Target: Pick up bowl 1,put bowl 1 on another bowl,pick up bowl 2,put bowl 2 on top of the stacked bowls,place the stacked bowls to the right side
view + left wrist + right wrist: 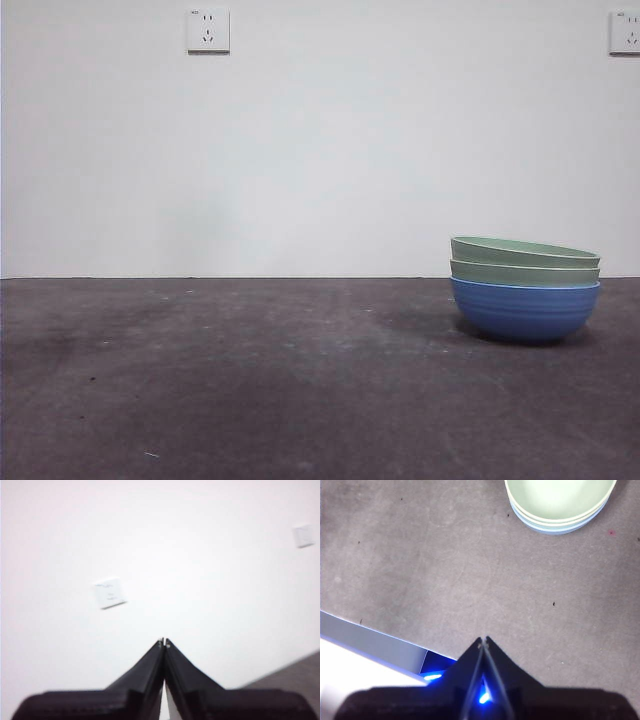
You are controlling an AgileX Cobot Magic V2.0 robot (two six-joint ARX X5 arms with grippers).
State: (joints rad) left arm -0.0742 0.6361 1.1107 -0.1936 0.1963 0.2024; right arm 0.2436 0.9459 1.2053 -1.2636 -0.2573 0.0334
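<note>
Starting at the left, the left gripper (164, 642) is seen raised and aimed at the white wall (200, 555); its two black jaws are pressed together at the tips and nothing is held between them. A wall socket (109, 592) is noted ahead of those tips, slightly blurred, and a second socket (303, 535) farther off toward the wall's far side. Only a sliver of the dark table (295, 672) is caught in that wrist view.

Moving rightward, the right gripper (484, 641) is found hanging above the grey table (445, 570), jaws likewise drawn together and empty. The stacked bowls (560, 505) are seen well ahead of its tips and apart from them, untouched.

In the front view neither arm is visible. The stack is set on the right part of the table (250, 380): the blue bowl (525, 310) rests on the tabletop, one pale green bowl (524, 272) is nested in it, and a second green bowl (524, 250) sits on top, tilted slightly. All three are upright.
</note>
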